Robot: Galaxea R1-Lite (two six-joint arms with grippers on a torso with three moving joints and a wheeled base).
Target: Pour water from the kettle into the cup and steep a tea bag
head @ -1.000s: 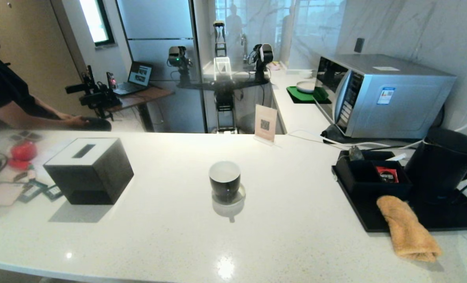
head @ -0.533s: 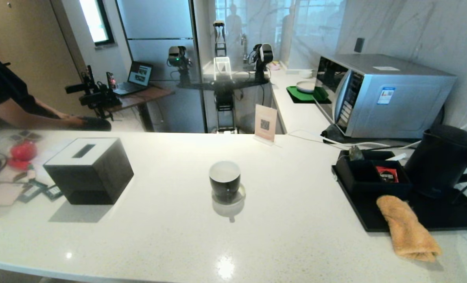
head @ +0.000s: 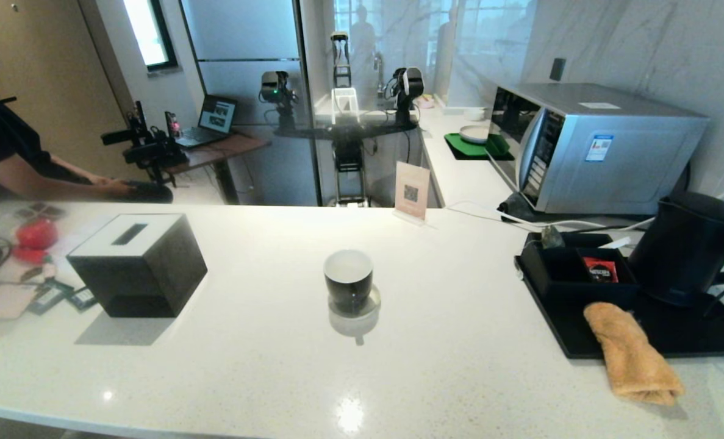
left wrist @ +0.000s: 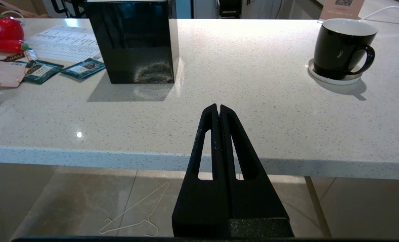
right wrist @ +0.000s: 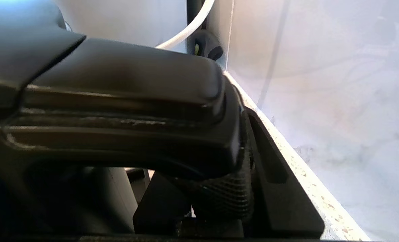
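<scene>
The matte black kettle (head: 685,250) hangs slightly above the black tray (head: 673,341) at the far right, spout towards the cup. My right gripper (right wrist: 219,161) is shut on the kettle's loop handle (right wrist: 125,101); in the head view it sits mostly beyond the right edge. The cup (head: 348,280), glossy black with a white inside, stands mid-counter on a white coaster; the left wrist view shows the cup (left wrist: 342,47) with a side handle. A small grey-green tea bag (head: 551,236) rests at the organiser's back corner. No water is visible. My left gripper (left wrist: 218,109) is shut and empty, parked before the counter's front edge.
A black square-topped box (head: 137,263) stands at the left, with packets and red toys beyond it. An orange cloth (head: 633,356) drapes over the tray's front edge. A red packet (head: 599,269) sits in the organiser. The microwave (head: 593,146) and cables are behind the kettle.
The kettle has risen a little off the tray and shifted slightly, held by my right gripper. The cup and my left arm have not moved.
</scene>
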